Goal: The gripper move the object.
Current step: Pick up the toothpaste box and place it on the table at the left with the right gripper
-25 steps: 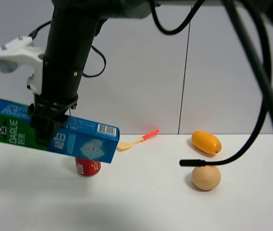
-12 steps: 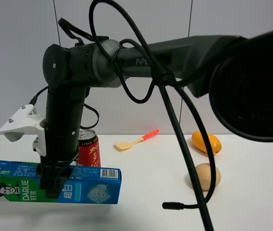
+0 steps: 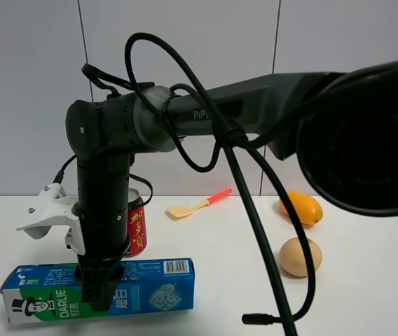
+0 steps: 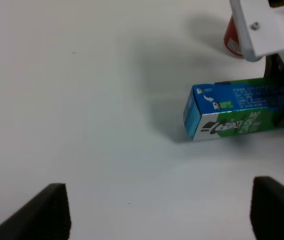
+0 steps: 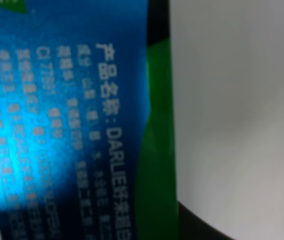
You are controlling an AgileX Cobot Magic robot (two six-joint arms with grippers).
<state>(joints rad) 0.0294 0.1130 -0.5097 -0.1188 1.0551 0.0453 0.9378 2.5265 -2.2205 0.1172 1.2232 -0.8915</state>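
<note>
The blue-and-green DARLIE toothpaste box (image 3: 150, 294) lies lengthwise at the front left of the white table, just in front of the red can. My right gripper (image 3: 101, 290) reaches across from the right and is shut on the box's middle from above. Much of the right wrist view is filled by the box's blue and green side (image 5: 72, 125). I cannot tell whether the box rests fully on the table. In the left wrist view the box (image 4: 232, 112) lies ahead, and my left gripper (image 4: 162, 210) is open and empty, well short of it.
A red drink can (image 3: 136, 227) stands right behind the box. A yellow spoon with a red handle (image 3: 199, 205) lies at the back. An orange mango (image 3: 300, 207) and a beige egg-shaped object (image 3: 300, 257) sit to the right. A black cable end (image 3: 255, 318) hangs near the front.
The right gripper has carried the box down from the air to table level in front of the can, and shifted it slightly right.
</note>
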